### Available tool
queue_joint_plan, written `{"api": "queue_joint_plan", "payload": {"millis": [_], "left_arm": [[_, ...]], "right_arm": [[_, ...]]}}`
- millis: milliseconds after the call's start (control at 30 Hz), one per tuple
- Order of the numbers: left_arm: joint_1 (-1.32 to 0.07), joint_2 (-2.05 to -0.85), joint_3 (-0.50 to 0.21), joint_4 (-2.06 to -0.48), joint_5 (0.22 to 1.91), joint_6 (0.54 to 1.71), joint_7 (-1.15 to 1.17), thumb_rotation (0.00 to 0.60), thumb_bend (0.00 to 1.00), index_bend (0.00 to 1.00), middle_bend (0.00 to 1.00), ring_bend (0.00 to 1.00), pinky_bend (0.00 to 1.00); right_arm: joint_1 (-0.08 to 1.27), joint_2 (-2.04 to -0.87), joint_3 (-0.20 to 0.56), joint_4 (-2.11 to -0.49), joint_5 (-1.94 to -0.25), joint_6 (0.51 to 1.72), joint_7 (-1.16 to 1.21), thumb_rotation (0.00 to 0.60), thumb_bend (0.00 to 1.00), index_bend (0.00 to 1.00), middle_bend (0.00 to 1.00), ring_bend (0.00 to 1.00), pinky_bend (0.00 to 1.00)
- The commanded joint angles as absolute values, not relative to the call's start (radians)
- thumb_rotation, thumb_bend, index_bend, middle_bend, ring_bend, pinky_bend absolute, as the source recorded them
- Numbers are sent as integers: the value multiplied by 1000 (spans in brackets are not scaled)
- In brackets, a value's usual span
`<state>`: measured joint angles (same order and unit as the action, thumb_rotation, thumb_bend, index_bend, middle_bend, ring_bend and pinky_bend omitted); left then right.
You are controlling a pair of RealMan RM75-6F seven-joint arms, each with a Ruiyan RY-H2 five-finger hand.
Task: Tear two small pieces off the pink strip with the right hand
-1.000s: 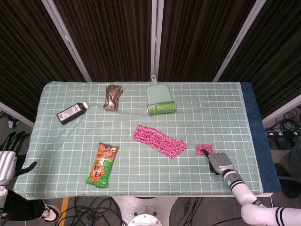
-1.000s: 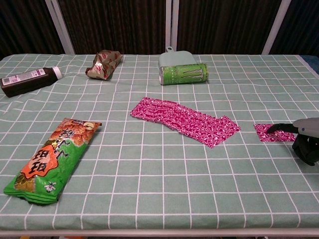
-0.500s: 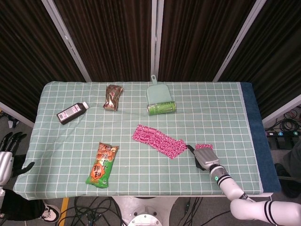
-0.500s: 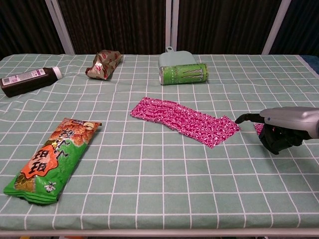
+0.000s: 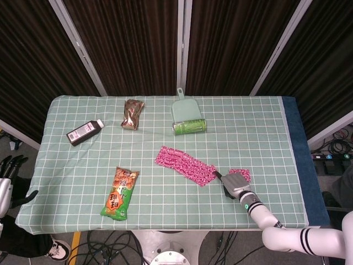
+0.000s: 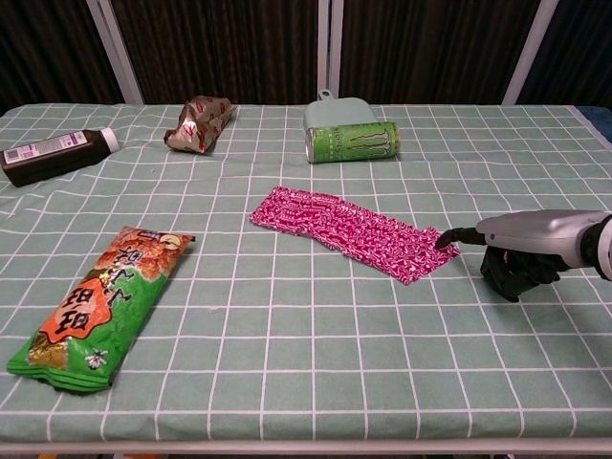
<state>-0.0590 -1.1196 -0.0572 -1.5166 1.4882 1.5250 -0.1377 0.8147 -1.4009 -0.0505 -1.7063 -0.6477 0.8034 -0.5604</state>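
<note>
The pink strip (image 5: 185, 164) lies flat and slanted at the table's middle, also in the chest view as pink strip (image 6: 354, 229). One small torn pink piece (image 5: 241, 174) lies just right of it, hidden behind the hand in the chest view. My right hand (image 5: 235, 185) rests on the cloth between strip and piece. One outstretched finger (image 6: 457, 232) touches the strip's right corner; the other fingers curl under the palm (image 6: 521, 263) and hold nothing. My left hand (image 5: 5, 179) hangs off the table's left edge, fingers apart and empty.
A green snack bag (image 5: 120, 193) lies front left and a dark bottle (image 5: 84, 132) far left. At the back are a crumpled brown wrapper (image 5: 132, 113), a green can (image 5: 189, 126) and a pale dustpan (image 5: 185, 109). The table's front edge (image 5: 165, 227) runs close below my right hand.
My right hand has slid left, off the torn piece and over to the strip's right corner. The torn piece stays where it lay. My left hand has stayed nearly still at the frame's edge.
</note>
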Motion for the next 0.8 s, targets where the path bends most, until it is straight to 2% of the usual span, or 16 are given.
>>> {"api": "queue_joint_plan", "payload": {"millis": [33, 600, 800], "left_arm": [[-59, -1118, -59, -1521, 1488, 1527, -134, 600, 146, 138, 108, 43, 269], [-55, -1105, -65, -1543, 1486, 1539, -122, 600, 146, 138, 108, 43, 269], [-52, -1100, -68, -1548, 1486, 1547, -121, 600, 146, 139, 108, 43, 269]], "right_arm": [[818, -1396, -57, -1715, -650, 804, -558, 600, 1000, 76, 905, 884, 780], [795, -1368, -133, -1826, -747, 850, -556, 600, 1000, 75, 906, 884, 780], [808, -1369, -139, -1860, -765, 835, -562, 600, 1000, 76, 905, 884, 780]]}}
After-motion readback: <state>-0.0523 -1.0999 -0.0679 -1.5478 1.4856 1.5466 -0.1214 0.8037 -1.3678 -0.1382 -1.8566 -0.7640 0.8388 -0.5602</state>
